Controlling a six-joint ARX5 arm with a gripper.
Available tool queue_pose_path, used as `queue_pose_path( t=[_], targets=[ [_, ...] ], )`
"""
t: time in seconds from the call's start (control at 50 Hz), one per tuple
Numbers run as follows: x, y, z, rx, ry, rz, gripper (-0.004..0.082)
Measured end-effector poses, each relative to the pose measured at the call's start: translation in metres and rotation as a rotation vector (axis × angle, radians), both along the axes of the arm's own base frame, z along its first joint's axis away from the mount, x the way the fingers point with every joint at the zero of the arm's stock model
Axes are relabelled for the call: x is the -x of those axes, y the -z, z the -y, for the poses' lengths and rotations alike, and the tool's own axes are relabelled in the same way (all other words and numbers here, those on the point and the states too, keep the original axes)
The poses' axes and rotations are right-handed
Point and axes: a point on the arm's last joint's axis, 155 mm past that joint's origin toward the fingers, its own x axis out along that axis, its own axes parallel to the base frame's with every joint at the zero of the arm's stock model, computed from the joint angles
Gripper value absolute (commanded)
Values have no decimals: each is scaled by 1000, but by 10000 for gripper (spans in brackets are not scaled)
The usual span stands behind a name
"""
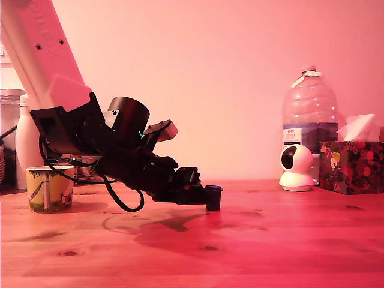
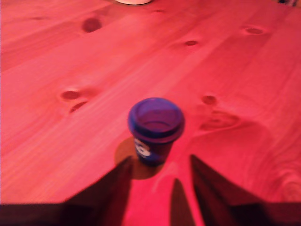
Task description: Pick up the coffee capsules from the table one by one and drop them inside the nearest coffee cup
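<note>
A small dark blue coffee capsule (image 1: 213,197) stands upright on the wooden table (image 1: 270,240), wide rim up, near the middle of the exterior view. My gripper (image 1: 200,193) reaches down low from the exterior view's left, its tips right beside the capsule. In the wrist view the capsule (image 2: 155,128) sits just ahead of the gripper (image 2: 160,159); the two dark fingers (image 2: 116,186) are spread apart, and the capsule is at their tips, not gripped. The yellowish printed coffee cup (image 1: 49,188) stands far off at the exterior view's left, behind the arm.
A white bottle (image 1: 27,144) and a glass jar (image 1: 8,117) stand behind the cup. At the exterior view's right are a large water bottle (image 1: 309,114), a small white dome camera (image 1: 297,168) and a patterned tissue box (image 1: 351,166). Black cables (image 1: 123,201) hang under the arm.
</note>
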Motion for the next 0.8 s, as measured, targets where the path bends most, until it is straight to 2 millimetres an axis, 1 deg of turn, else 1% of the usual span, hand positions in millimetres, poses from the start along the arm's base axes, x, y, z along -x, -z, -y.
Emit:
queue_pose_path(
  t=[0.48, 0.8],
  targets=[
    [-3, -9, 4, 19, 0, 41, 599],
    [6, -12, 19, 22, 21, 60, 599]
  ],
)
